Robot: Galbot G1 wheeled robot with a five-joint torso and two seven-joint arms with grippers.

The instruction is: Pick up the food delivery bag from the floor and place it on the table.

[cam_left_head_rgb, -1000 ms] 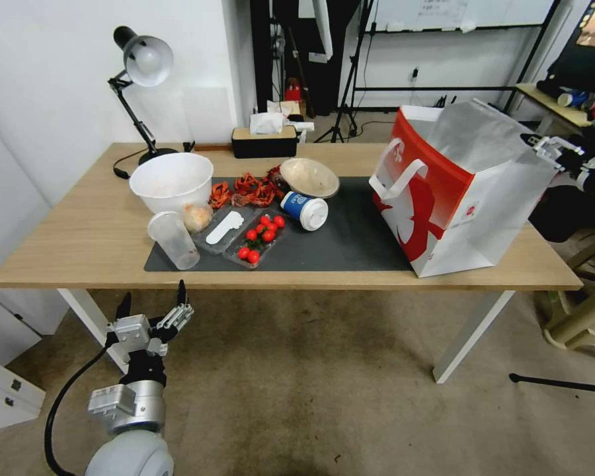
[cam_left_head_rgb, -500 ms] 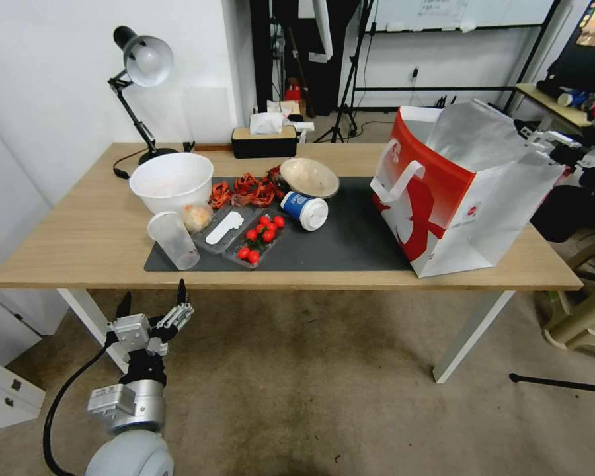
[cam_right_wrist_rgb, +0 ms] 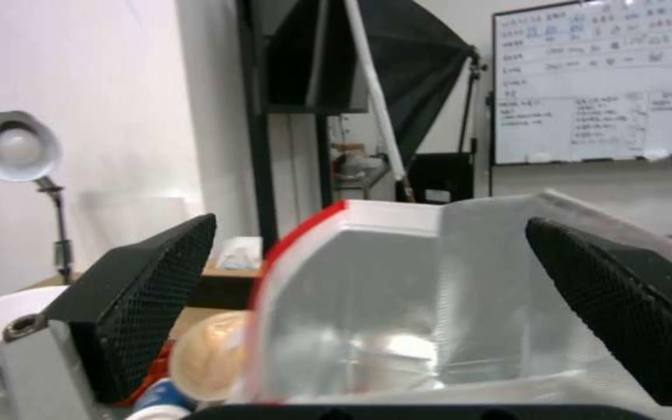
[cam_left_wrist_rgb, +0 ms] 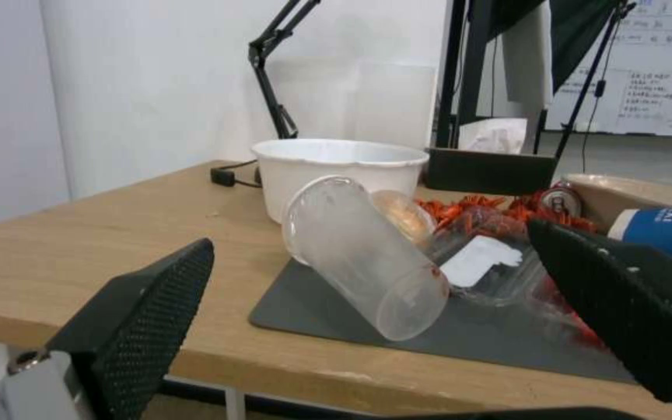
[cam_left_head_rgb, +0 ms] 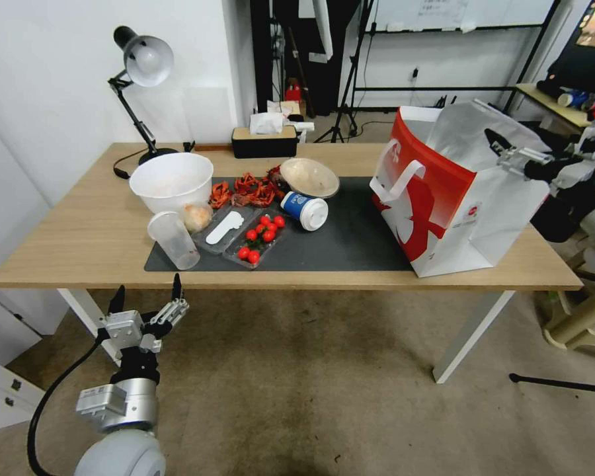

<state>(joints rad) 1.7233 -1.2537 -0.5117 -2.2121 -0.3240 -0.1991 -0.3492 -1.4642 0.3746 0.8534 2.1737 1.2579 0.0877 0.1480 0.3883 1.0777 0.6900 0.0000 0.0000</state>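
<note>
The large boxy red-and-white food delivery bag with shiny silver foil lining [cam_left_head_rgb: 453,198] stands upright on the right end of the rectangular light-wood tabletop [cam_left_head_rgb: 79,231], its base partly on the dark grey mat [cam_left_head_rgb: 350,244] and partly on bare wood. Its mouth opens upward, the foil lining showing inside. Its long axis runs from the near right edge of the tabletop toward the far middle, so one corner faces the robot; the red face with the white strap handle [cam_left_head_rgb: 400,178] turns toward the clutter on the left, and the white face with the small logo turns toward the near right.

The right gripper [cam_left_head_rgb: 509,151] reaches in from the right at the height of the bag's rim, at its upper right edge, forearm roughly level. Its fingers [cam_right_wrist_rgb: 142,303] are spread wide apart and grip nothing; in the right wrist view the foil-lined opening [cam_right_wrist_rgb: 398,309] lies between and beyond them.

The left gripper [cam_left_head_rgb: 145,297] hangs low in front of the tabletop's near left edge, above the dull beige-brown floor [cam_left_head_rgb: 311,396], pointing up and forward. Its fingers [cam_left_wrist_rgb: 142,326] are also parted and empty. Beyond them on the mat lie a clear plastic cup on its side [cam_left_wrist_rgb: 359,256], a white round bowl [cam_left_wrist_rgb: 336,169] and a blue-and-white paper cup [cam_left_head_rgb: 305,210], also lying on its side.
</note>
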